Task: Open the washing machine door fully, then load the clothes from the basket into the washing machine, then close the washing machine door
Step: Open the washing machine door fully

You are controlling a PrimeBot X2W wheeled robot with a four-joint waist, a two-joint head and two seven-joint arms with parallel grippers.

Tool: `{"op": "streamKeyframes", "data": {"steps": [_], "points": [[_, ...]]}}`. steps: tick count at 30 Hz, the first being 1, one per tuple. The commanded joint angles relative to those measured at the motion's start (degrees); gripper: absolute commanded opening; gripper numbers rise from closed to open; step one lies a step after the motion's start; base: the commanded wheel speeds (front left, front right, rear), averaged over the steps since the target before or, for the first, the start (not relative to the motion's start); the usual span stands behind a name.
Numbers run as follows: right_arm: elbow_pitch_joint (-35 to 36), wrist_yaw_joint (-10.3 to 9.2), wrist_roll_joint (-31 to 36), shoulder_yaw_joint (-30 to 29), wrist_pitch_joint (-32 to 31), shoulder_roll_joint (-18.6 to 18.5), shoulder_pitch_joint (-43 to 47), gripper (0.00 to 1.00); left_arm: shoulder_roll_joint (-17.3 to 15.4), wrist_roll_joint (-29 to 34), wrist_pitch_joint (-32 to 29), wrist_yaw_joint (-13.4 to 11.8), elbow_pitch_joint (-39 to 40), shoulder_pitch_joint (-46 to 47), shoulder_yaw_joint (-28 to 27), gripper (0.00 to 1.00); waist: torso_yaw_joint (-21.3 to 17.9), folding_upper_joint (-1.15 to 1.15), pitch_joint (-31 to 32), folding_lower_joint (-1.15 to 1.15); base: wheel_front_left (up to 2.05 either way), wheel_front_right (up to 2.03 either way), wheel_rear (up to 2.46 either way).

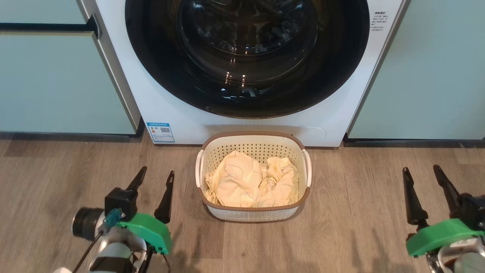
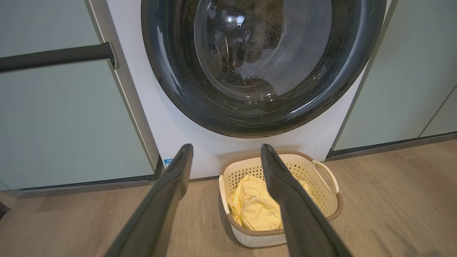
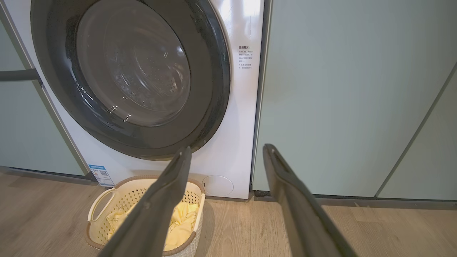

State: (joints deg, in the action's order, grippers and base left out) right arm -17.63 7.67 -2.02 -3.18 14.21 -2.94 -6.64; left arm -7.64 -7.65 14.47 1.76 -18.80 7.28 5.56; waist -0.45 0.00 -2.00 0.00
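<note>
Your left gripper [image 1: 157, 171] and right gripper [image 1: 420, 168] are hovering empty, fingers apart. The basket [image 1: 252, 134] is holding the clothes [image 1: 246, 180] on the floor [image 1: 75, 163] before the washing machine [image 1: 182, 121], its door [image 1: 151, 76] apparently sitting closed.

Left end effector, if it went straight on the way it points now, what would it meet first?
Probably the white front of the washing machine, just below the washing machine door, though depth is unclear. The basket sits lower, off that line.
</note>
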Motion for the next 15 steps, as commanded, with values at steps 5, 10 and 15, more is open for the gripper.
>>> {"op": "streamKeyframes", "data": {"steps": [5, 10, 15], "points": [[1.89, -0.19, -0.10, 1.16, 0.79, -0.06, -3.37, 1.00, -1.15, 0.85, 0.52, -0.01, 1.26, 3.33, -1.66, 1.00, -0.11, 0.00, 0.04, 0.00, 0.23, 0.23, -0.46], [1.95, -0.19, -0.14, 0.96, 0.79, -0.03, -3.47, 1.00, -1.27, 0.98, 0.52, -0.21, 1.23, 3.67, -1.71, 1.00, -0.13, 0.00, -0.16, 0.00, 0.63, 0.63, -1.25], [1.99, -0.19, -0.23, 0.82, 0.79, -0.01, -3.56, 1.00, -1.34, 1.15, 0.52, -0.34, 1.44, 3.78, -1.72, 1.00, -0.18, 0.00, -0.37, 0.00, 1.02, 1.02, -2.04]]}}
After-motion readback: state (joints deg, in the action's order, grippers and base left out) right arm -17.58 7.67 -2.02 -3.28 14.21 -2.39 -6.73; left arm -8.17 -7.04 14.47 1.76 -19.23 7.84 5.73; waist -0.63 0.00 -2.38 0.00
